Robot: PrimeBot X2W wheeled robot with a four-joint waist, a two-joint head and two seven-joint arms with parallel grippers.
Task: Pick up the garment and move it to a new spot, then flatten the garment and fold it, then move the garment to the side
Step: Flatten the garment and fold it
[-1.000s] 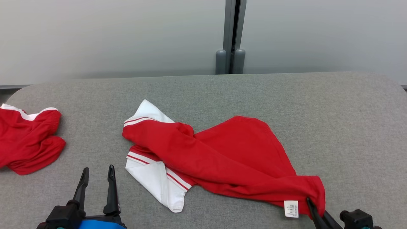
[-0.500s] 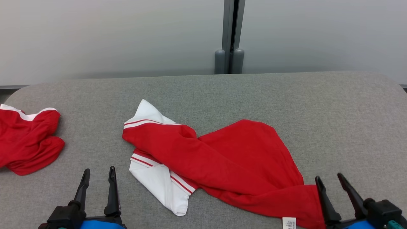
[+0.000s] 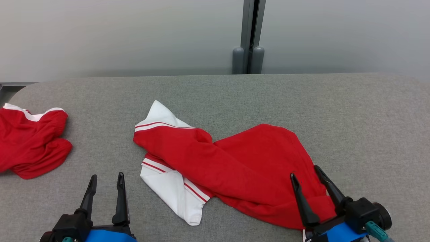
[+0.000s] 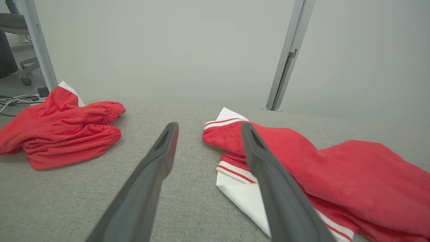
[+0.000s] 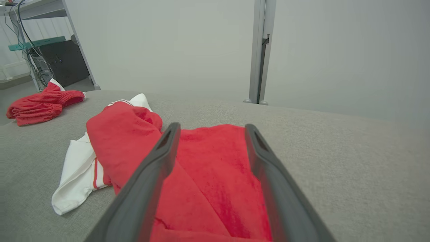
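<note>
The red-and-white garment (image 3: 235,161) lay rumpled on the grey table (image 3: 369,117), the right gripper (image 3: 304,170) over its near hem, the left gripper (image 3: 106,175) near its white sleeve, both spread wide and empty. Flattening it well likely meant pinching opposite edges and drawing them apart evenly.
</note>
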